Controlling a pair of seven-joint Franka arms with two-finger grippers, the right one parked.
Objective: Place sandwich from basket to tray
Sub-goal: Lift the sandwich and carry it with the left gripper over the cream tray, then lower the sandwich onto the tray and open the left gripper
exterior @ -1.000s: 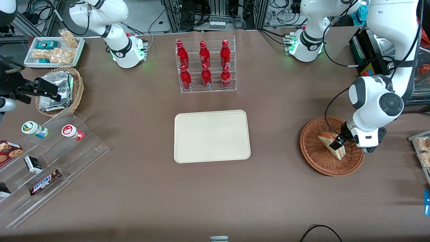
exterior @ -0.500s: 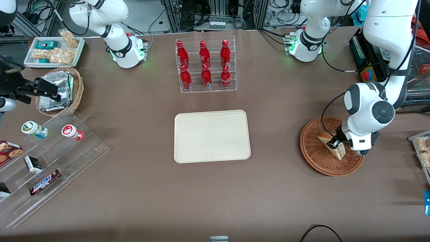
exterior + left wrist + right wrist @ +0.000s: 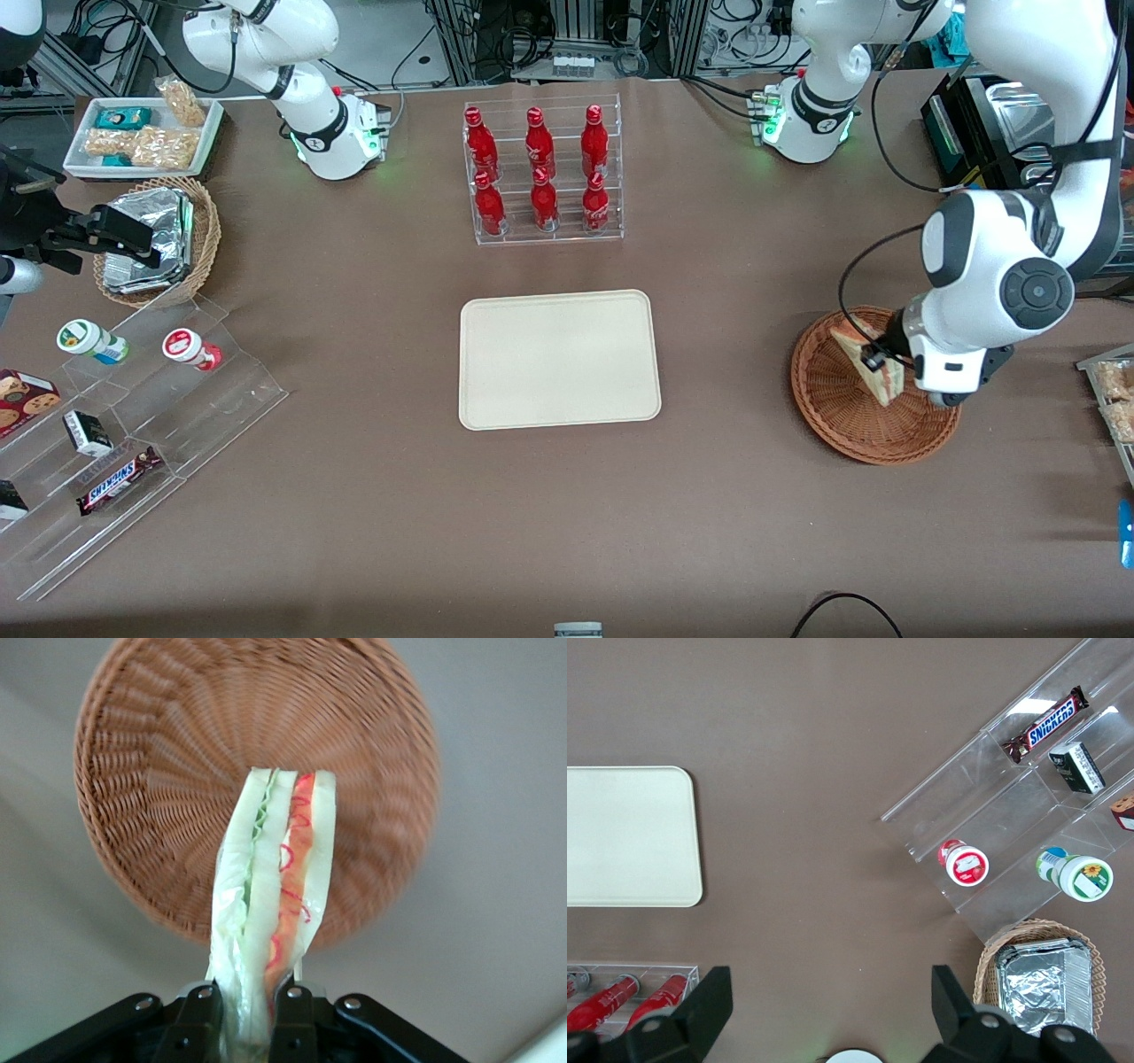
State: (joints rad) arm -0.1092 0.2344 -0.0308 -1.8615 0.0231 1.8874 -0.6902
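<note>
Hanging point-down from the gripper [image 3: 873, 361], the sandwich [image 3: 866, 359] sits at the right of the front frame, its wedge over the basket [image 3: 842, 416] and apparently lifted clear of the wicker. From the wrist camera the sandwich [image 3: 270, 904] runs edge-on out of the gripper [image 3: 246, 1010], white bread with green and red-orange layers under clear wrap, and both fingers [image 3: 197, 1014] press its flanks, clamped on the end nearest the camera. That gripped end is cut off by the frame edge, and the basket [image 3: 159, 771] looks blurred. In the front frame the arm's white wrist covers the basket's right rim. The tray [image 3: 560, 360] lies bare at centre, well apart from the basket.
</note>
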